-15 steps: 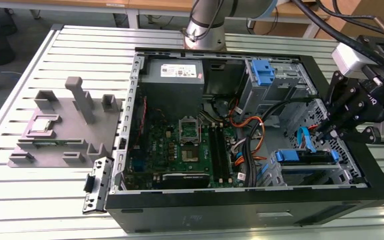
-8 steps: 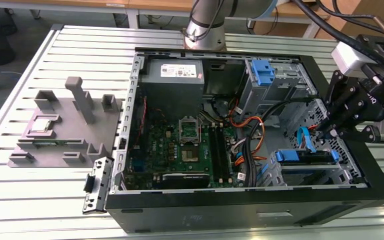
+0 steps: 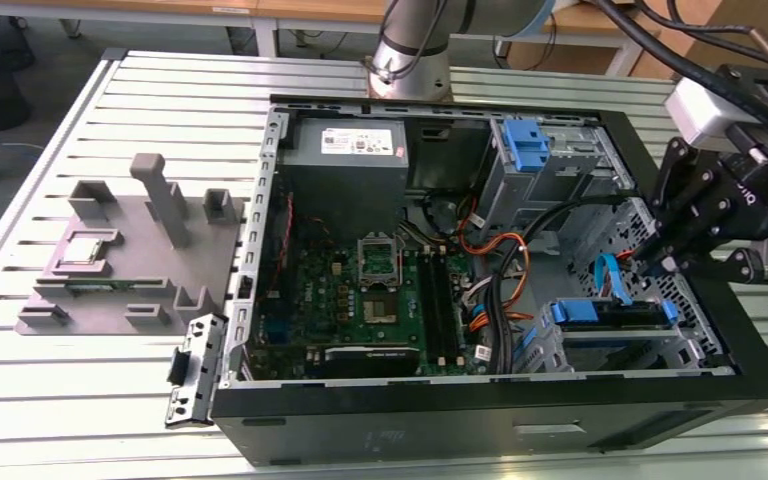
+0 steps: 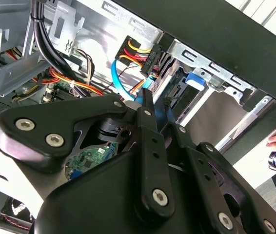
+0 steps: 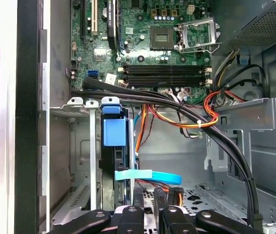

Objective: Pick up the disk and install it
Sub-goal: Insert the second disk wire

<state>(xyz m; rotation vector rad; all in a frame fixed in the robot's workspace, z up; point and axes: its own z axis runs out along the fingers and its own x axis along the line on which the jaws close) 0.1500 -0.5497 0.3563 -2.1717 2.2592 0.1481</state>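
Seated already, apparently: disk (image 3: 607, 313) on edge in the drive cage at the exterior view's near right of the computer case (image 3: 491, 420), blue carrier tab showing in the first wrist view. Hovering just above, gripper (image 3: 664, 262), fingers close together, clamped on nothing visible. Little left but confirming full seating. White label on power supply (image 3: 347, 142); print not legible.

The disk (image 5: 114, 146) sits edge-on in its bay, label hidden. The gripper (image 5: 147, 195) fingertips are in view, inside the frame.
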